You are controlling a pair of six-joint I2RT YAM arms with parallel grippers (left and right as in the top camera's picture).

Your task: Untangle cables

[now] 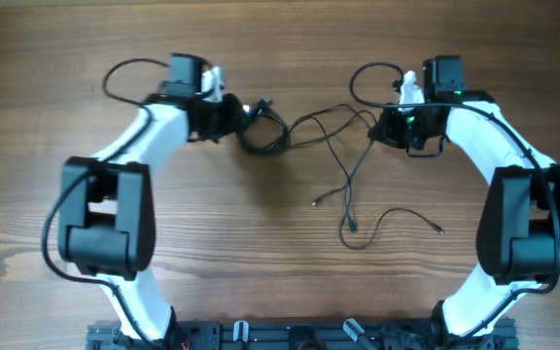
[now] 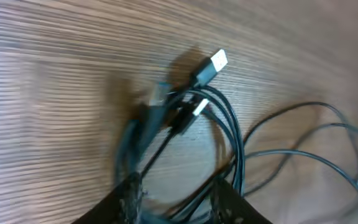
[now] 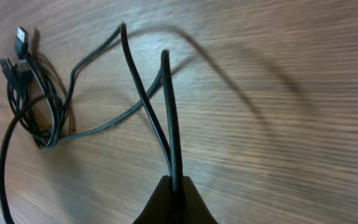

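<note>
Looking at this one, you had the cables (image 1: 333,146) strung across the far half of the desk (image 1: 261,262), roughly midway between its left and right edges. The tight part was a bunched coil (image 2: 173,115) right at your left gripper (image 2: 176,202), with a USB-A plug (image 2: 215,62) and a smaller silver-tipped connector (image 2: 197,107) poking out of it. A few strands ran from there over to your right gripper (image 3: 176,186). The free tails (image 1: 353,226) lay out toward the middle of the desk, well apart from both arms.

Your left gripper's fingers stood partway apart with coil strands running between them, and nothing looked pinched there. Your right gripper was clamped fully together on two strands that rose out of its tips and arched back toward the coil.

Handling-wise, my read was that these were thin, light, floppy cords. They'd follow whatever you pulled rather than hold a shape, and the jackets would probably snag on each other inside the bunch. Yanking mid-span would likely just cinch the coil tighter. I'd have grabbed close behind a plug, where the moulded body gives the fingers something firm. Then I'd have fed that end back out through the loops while the other arm pinned the bunch. Plugs are the bits that catch, so that's where I'd have gone slow.
</note>
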